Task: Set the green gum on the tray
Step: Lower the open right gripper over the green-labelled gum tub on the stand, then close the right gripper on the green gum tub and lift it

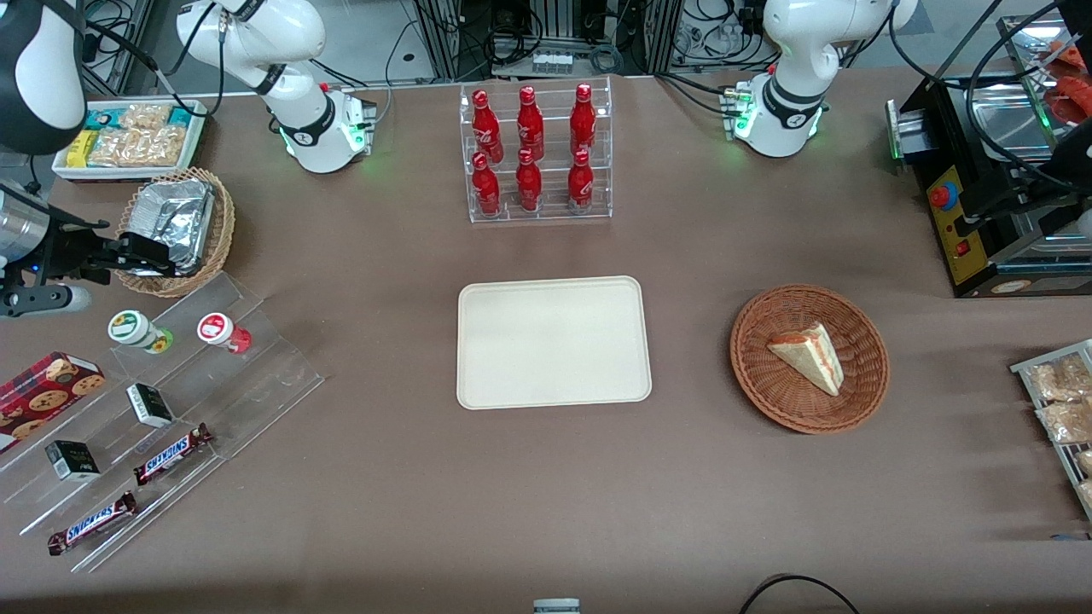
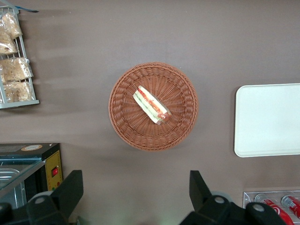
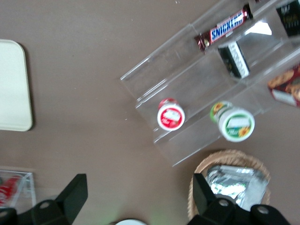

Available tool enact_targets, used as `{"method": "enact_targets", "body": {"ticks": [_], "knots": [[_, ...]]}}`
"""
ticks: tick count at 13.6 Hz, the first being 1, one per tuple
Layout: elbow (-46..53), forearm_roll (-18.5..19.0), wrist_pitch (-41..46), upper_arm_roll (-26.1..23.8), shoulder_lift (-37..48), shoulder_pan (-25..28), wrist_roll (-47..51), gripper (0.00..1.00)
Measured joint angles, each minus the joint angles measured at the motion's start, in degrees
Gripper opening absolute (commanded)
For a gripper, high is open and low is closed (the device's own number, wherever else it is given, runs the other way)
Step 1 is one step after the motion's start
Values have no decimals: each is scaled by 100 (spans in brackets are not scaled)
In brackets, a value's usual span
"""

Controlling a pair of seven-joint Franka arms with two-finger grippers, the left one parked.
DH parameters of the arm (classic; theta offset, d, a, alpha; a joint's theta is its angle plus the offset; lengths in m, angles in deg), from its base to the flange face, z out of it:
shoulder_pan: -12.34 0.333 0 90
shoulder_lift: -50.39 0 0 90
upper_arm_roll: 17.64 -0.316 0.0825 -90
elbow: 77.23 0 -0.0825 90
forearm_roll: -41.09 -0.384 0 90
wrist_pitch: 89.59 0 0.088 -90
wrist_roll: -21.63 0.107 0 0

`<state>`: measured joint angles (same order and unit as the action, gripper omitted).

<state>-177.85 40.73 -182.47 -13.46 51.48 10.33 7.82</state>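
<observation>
The green gum (image 1: pixel 136 330) (image 3: pixel 236 124), a small canister with a white lid and green-yellow label, stands on the top step of a clear acrylic stand (image 1: pixel 256 375). A red-labelled canister (image 1: pixel 222 331) (image 3: pixel 170 114) stands on the next step down. My gripper (image 1: pixel 149 256) (image 3: pixel 139 194) hangs above the table at the working arm's end, over the edge of a foil-filled wicker basket (image 1: pixel 175 230), farther from the front camera than the green gum. It is open with nothing between its fingers. The cream tray (image 1: pixel 553 341) (image 3: pixel 11 84) lies flat and bare mid-table.
The stand's lower steps hold Snickers bars (image 1: pixel 171 454) and small black boxes (image 1: pixel 150 404), the top step a cookie box (image 1: pixel 47 392). A rack of red bottles (image 1: pixel 536 153) stands farther back than the tray. A wicker basket with a sandwich (image 1: pixel 809 358) lies toward the parked arm's end.
</observation>
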Motion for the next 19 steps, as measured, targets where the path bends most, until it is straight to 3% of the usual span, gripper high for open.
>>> {"method": "enact_targets", "body": {"ticks": [9,13,19], "knots": [[-1012,-10,-1818,68,-292,-1162,-4264,100],[-1124,-86,-2168,67,-488,-1236,-5073,100],[-1600,-246,-2900,67,-580,-1383,-5436,100]]}}
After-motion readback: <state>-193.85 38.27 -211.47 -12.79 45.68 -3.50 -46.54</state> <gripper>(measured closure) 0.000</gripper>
